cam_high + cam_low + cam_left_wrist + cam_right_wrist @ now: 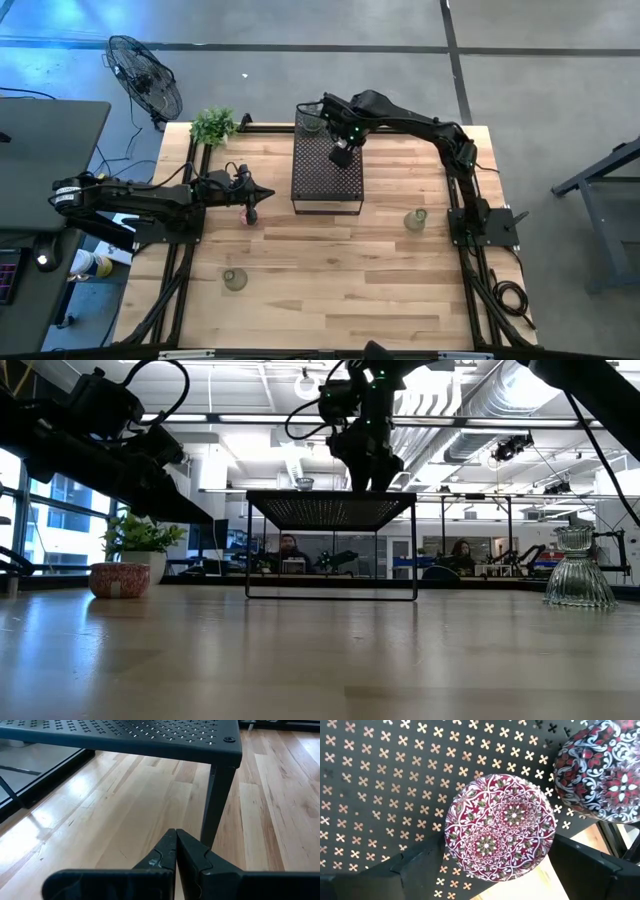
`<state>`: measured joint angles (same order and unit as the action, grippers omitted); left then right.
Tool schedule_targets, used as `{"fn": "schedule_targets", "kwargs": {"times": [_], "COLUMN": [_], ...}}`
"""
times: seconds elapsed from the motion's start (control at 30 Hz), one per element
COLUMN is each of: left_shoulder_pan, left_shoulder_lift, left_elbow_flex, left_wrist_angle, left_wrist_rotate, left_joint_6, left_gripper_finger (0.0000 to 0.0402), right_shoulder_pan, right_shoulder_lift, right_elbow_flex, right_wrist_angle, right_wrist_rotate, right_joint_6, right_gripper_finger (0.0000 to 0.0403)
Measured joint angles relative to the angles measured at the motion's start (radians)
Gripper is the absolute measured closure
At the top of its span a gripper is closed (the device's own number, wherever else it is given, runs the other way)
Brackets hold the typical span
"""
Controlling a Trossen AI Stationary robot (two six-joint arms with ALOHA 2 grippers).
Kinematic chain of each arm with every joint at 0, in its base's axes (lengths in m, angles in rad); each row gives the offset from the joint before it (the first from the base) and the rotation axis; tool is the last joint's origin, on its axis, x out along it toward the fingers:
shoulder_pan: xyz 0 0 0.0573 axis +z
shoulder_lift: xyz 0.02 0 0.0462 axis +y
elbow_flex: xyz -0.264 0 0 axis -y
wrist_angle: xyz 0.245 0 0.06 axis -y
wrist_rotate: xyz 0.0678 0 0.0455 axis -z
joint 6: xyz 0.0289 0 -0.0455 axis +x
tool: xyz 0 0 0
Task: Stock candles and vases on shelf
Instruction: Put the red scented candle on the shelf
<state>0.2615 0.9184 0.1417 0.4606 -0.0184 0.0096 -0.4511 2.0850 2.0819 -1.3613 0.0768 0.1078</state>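
From above, the shelf (327, 172) stood at the table's (330, 290) far middle. The right gripper (341, 157) hung over its top, while a vase (313, 124) sat on its far left corner. The left gripper (262, 194) hung above the table, left of the shelf, with a pink candle (249, 214) just beside it. Two more vases stood on the wood, one (415, 219) right of the shelf, another (234, 280) near the front left. A plant (213, 125) sat at the far left corner.

At table height, the right gripper (371, 470) reached down to the shelf top (331, 510); the candle (119, 579) and the right vase (579, 569) rested on the table.

The left wrist view showed its fingers (165, 854) pressed together, empty, facing a shelf leg (216, 802).

The right wrist view showed its fingers (420, 865) spread on either side of a patterned candle (501, 827) resting on the perforated top, a second candle (602, 772) just beside it.
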Motion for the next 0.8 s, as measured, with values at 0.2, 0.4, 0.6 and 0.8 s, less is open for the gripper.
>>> {"fn": "schedule_targets", "kwargs": {"times": [0.2,0.4,0.6,0.8], "left_shoulder_pan": [0.0,0.0,0.0,0.0], "left_shoulder_lift": [0.0,0.0,0.0,0.0], "left_elbow_flex": [0.0,0.0,0.0,0.0], "left_wrist_angle": [0.0,0.0,0.0,0.0], "left_wrist_rotate": [0.0,0.0,0.0,0.0], "left_joint_6": [0.0,0.0,0.0,0.0], "left_gripper_finger": [0.0401,0.0401,0.0401,0.0401], "right_shoulder_pan": [0.0,0.0,0.003,0.004], "right_shoulder_lift": [-0.032,-0.115,-0.12,-0.068], "right_elbow_flex": [0.0,0.0,0.0,-0.002], "right_wrist_angle": [-0.003,0.005,0.132,0.164], "right_wrist_rotate": [0.001,0.044,0.022,0.02], "right_joint_6": [0.0,0.017,0.023,-0.015], "right_gripper_finger": [0.0068,0.0068,0.0115,0.0239]}}
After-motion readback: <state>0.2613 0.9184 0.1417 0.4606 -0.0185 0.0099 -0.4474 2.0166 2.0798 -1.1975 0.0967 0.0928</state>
